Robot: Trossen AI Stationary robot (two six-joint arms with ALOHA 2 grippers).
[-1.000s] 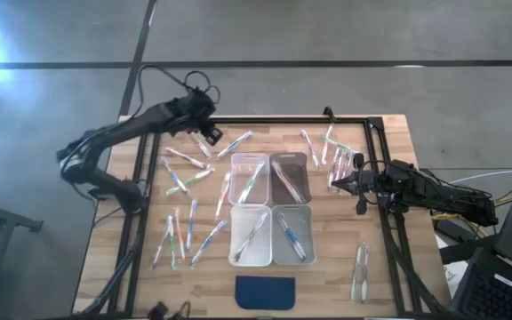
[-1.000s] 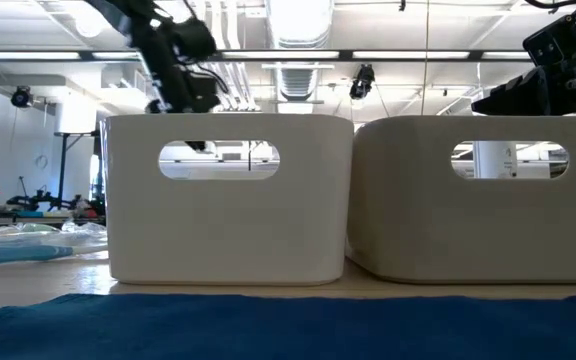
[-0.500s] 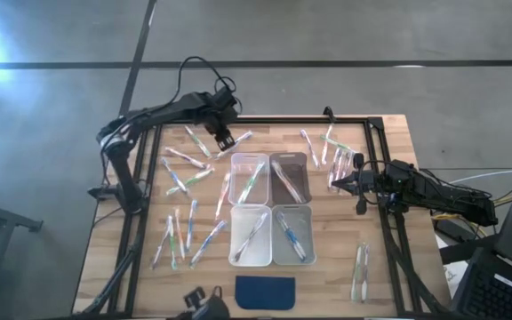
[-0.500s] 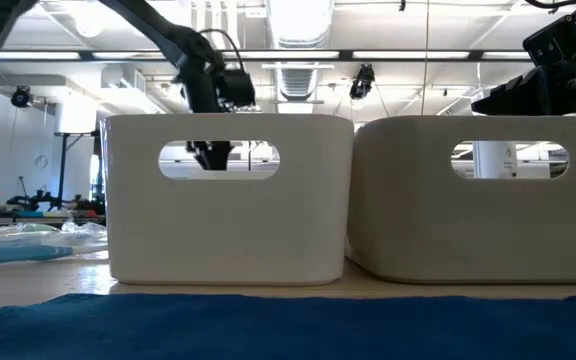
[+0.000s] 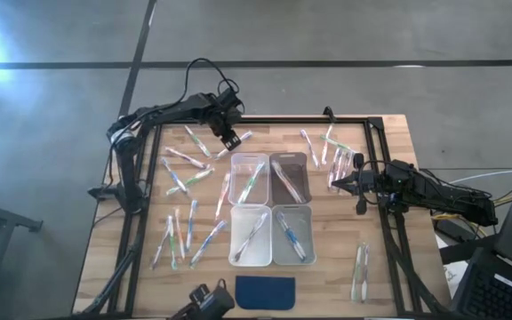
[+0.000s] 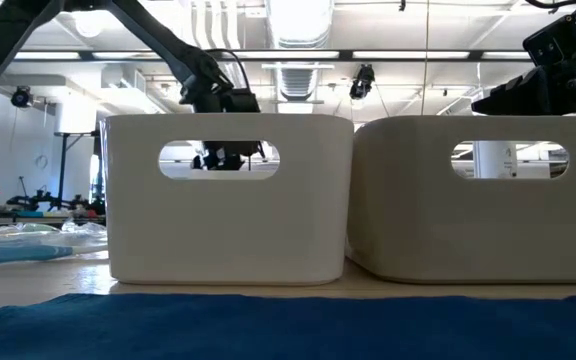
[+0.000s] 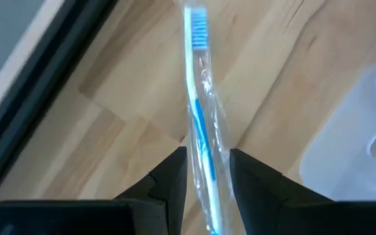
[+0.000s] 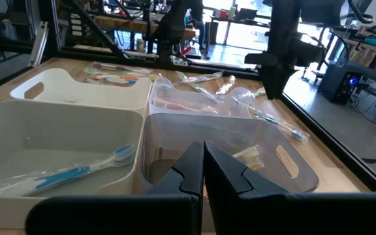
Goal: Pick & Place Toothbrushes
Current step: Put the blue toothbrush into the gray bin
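Many wrapped toothbrushes lie flat on the wooden table: a spread at the left [image 5: 183, 206], some at the far right [image 5: 331, 149], a pair near right [image 5: 359, 271]. Each of the clear bins [image 5: 249, 176] holds one or two. My left gripper [image 5: 229, 138] is open and points steeply down near the far edge. Its fingers stand on either side of a blue-handled toothbrush [image 7: 196, 78] in a clear wrapper, lying on the wood. My right gripper [image 5: 334, 186] waits shut above the table's right side, level, holding nothing [image 8: 203, 163].
Four bins stand in a two-by-two block mid-table [image 5: 292, 235]. A dark blue pad [image 5: 266, 291] lies at the near edge. A black frame rail [image 5: 283, 118] runs along the far edge just beyond my left gripper. The nearest bin's corner [image 7: 371, 124] is close beside the toothbrush.
My left gripper has gone toward the table's right edge and down, tipping more steeply downward, and now stands low over the blue toothbrush by the far-left bin. Its finger gap looks unchanged. No toothbrush has moved.
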